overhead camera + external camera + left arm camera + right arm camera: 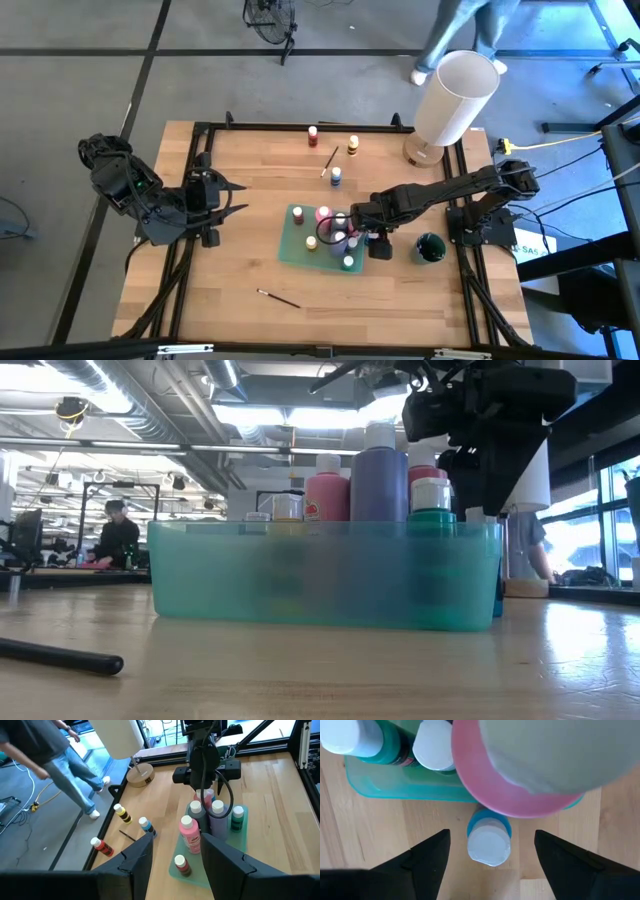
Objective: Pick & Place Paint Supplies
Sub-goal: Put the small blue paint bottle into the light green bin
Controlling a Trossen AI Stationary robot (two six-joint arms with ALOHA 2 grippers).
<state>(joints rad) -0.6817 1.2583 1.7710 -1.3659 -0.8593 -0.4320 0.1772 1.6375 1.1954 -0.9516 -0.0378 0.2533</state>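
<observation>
The right gripper [345, 226] hangs unclenched, nothing held, beside the teal tray [292, 248] (half filled); I'd guess it next fetches a stray bottle [336, 176]; the left gripper [232, 199] waits empty, parted.

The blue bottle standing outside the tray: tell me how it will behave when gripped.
The blue bottle stands upright beside the teal tray, between the right tool's open fingers. It looks rigid and probably light. Tall for its narrow base, it may tip if nudged off-centre. Its round, smooth sides could slip or roll once toppled.
</observation>
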